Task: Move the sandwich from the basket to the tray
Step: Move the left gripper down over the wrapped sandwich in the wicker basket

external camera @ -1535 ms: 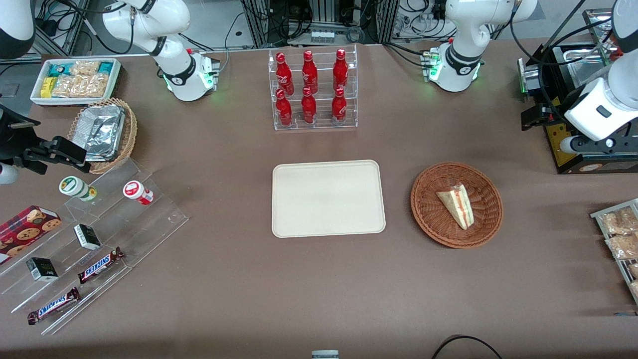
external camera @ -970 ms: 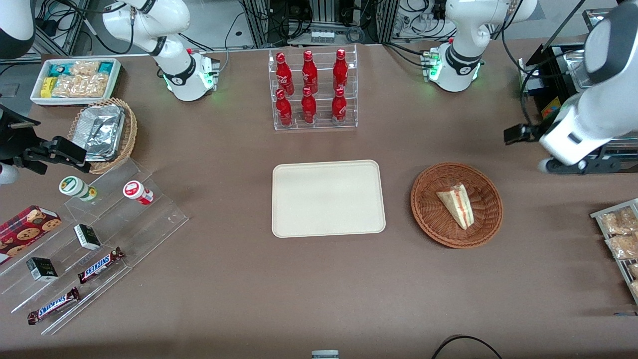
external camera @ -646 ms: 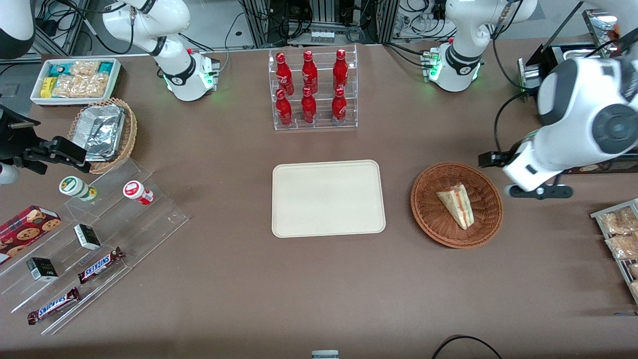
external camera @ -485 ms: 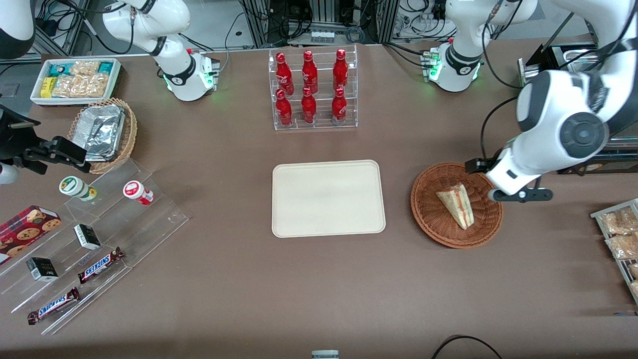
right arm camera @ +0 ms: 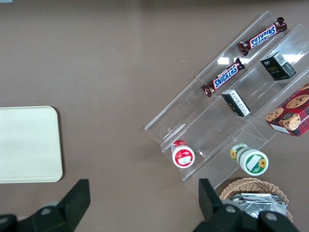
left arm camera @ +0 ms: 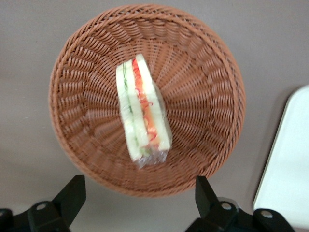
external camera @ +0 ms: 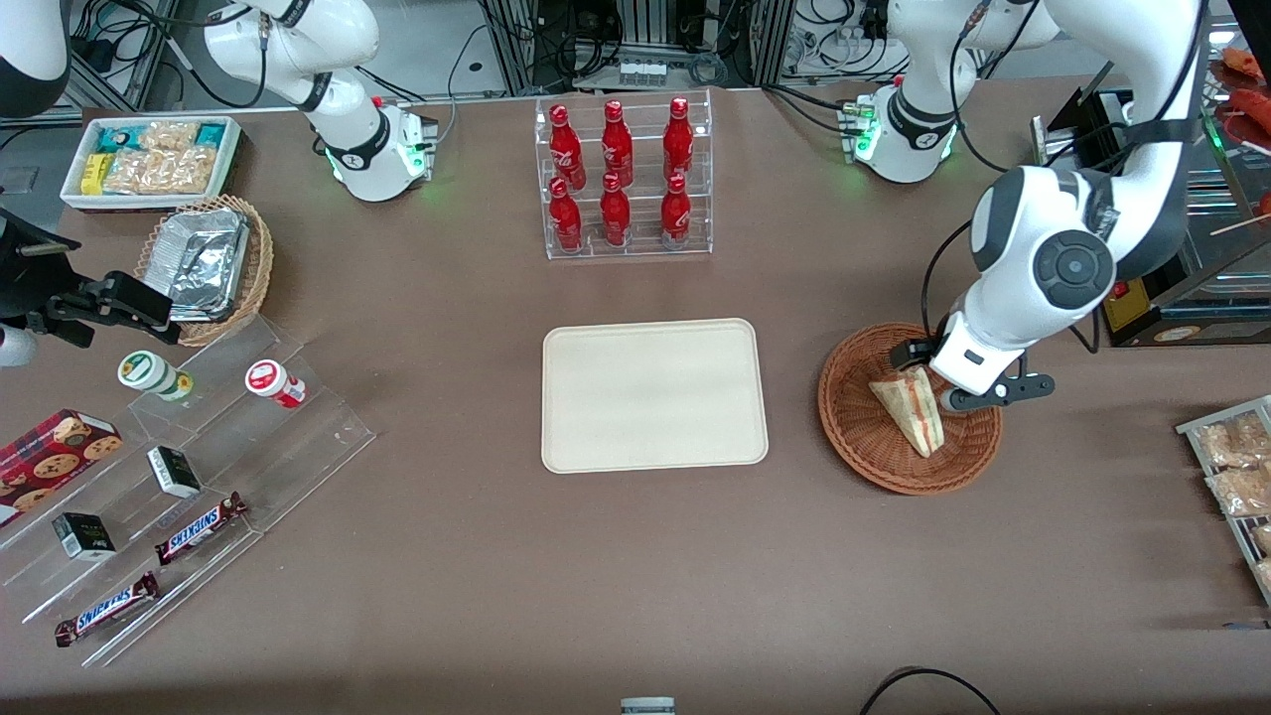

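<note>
Tray sitting bare mid-desk. Sandwich lying in basket, beside tray toward working arm's end. Hand hovering above basket, fingers spread wide, sandwich not touched.

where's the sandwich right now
The sandwich lies in the round wicker basket, toward the working arm's end of the table beside the cream tray. The gripper hovers above it with jaws open.
</note>
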